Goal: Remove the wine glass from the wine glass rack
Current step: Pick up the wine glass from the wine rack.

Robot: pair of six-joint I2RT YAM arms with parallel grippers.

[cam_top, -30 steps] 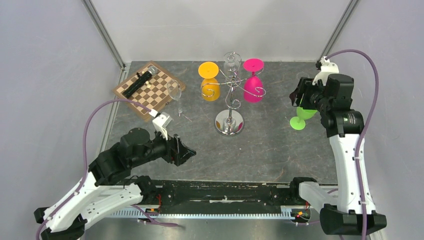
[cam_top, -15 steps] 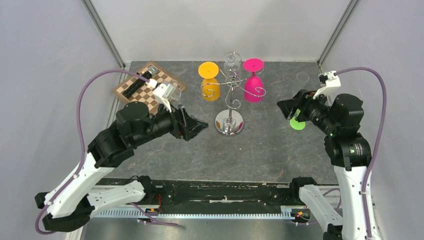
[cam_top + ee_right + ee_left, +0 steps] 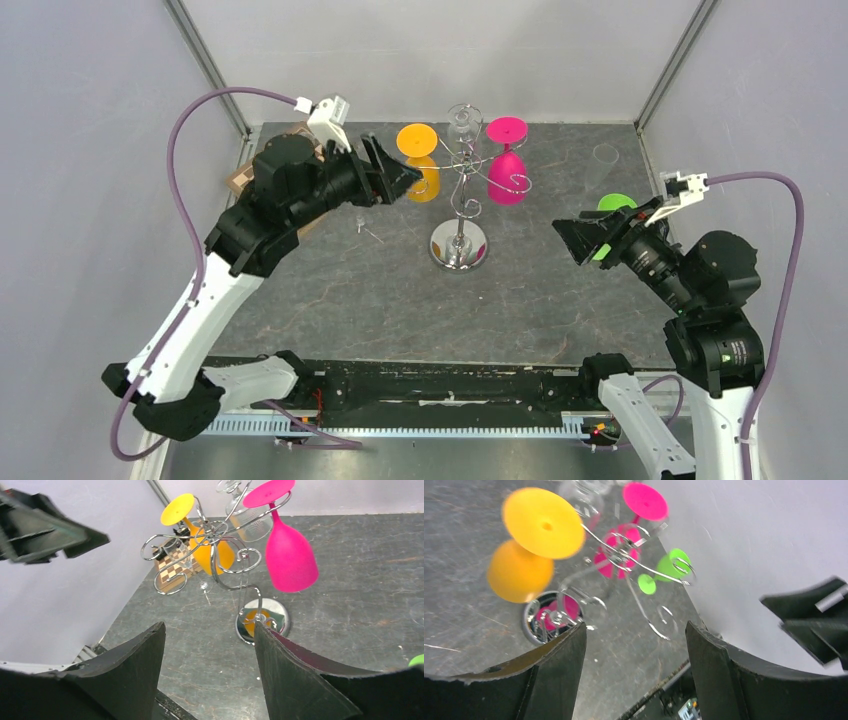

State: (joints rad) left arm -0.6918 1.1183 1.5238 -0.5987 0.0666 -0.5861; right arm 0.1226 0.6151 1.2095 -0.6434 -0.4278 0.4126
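Observation:
The chrome wine glass rack [image 3: 461, 190] stands mid-table on its round base [image 3: 459, 246]. An orange glass [image 3: 421, 178], a pink glass [image 3: 507, 170] and a clear glass [image 3: 463, 120] hang upside down from its scroll arms. My left gripper [image 3: 405, 185] is open and empty, raised just left of the orange glass [image 3: 519, 572]. My right gripper [image 3: 566, 238] is open and empty, right of the rack and facing it [image 3: 215, 545]. A green glass [image 3: 616, 203] stands on the table behind the right gripper, partly hidden.
A chessboard [image 3: 171, 571] lies at the back left, mostly hidden by my left arm in the top view. A clear glass stem [image 3: 365, 228] shows beneath that arm. Another clear glass [image 3: 603, 153] stands at the back right. Enclosure walls close in on three sides.
My left arm rose from the near edge and swung back to the orange glass. My right gripper came away from the green glass, which stays on the table, and turned toward the rack.

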